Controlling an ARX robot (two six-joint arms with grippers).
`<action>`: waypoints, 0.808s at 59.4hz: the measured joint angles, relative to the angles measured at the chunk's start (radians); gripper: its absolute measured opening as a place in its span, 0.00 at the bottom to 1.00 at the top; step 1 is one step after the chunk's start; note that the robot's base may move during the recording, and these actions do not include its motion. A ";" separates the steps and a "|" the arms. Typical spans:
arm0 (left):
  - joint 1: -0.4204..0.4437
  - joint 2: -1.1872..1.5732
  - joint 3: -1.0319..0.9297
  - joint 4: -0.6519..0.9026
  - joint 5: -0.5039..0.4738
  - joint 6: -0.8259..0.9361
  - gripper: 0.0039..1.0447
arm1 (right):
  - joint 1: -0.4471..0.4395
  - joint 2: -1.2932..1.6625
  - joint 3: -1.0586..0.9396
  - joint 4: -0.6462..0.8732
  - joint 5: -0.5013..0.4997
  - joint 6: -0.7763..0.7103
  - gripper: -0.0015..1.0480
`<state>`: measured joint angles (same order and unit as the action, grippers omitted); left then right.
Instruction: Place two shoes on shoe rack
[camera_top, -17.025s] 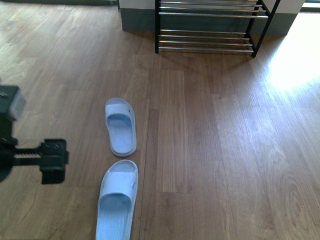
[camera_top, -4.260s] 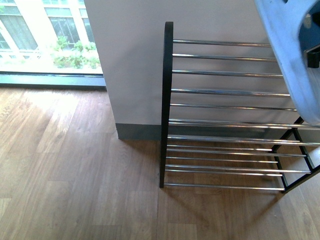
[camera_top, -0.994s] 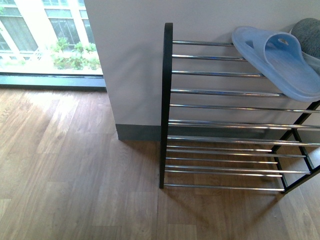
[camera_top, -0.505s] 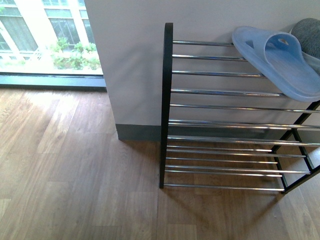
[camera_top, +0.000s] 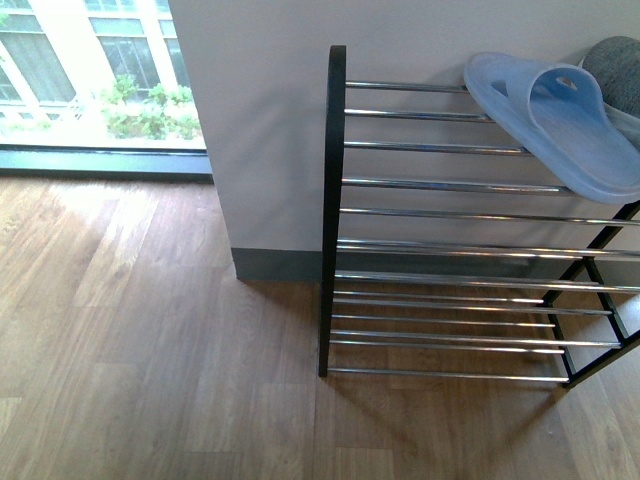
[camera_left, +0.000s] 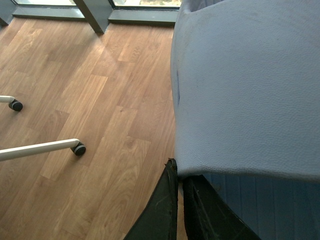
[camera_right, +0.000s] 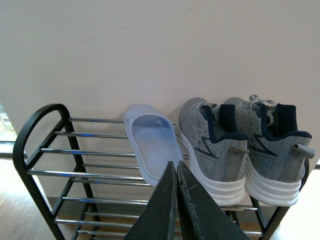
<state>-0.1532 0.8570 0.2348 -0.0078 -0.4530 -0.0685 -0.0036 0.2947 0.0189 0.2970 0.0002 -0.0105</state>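
On top tier of rack (camera_right: 45, 172), one slide (camera_right: 152, 147) lies beside sneakers (camera_right: 240, 150). Right gripper (camera_right: 176, 175) empty, jaws closed. Left gripper (camera_left: 179, 182) clamps second slide (camera_left: 250, 90); set it flat across bars, in gap left of first.

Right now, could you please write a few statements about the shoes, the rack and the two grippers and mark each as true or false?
1. One slide lies on the top tier of the shoe rack. True.
2. The grey sneakers stand on the floor beside the rack. False: both sit on the top tier, next to the slide.
3. The left gripper is shut on the second slide. True.
4. The right gripper holds a sneaker. False: it is shut and holds nothing.
5. The rack's lower tiers carry shoes. False: in the front view they are bare bars.
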 joint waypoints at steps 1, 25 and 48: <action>0.000 0.000 0.000 0.000 0.000 0.000 0.01 | 0.000 -0.007 0.000 -0.007 0.000 0.000 0.01; 0.000 0.000 0.000 0.000 0.000 0.000 0.01 | 0.000 -0.113 0.000 -0.113 0.000 0.000 0.01; 0.000 0.000 0.000 0.000 0.000 0.000 0.01 | 0.002 -0.288 0.000 -0.294 0.000 0.000 0.01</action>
<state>-0.1532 0.8570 0.2348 -0.0078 -0.4530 -0.0685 -0.0017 0.0063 0.0193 0.0032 0.0006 -0.0105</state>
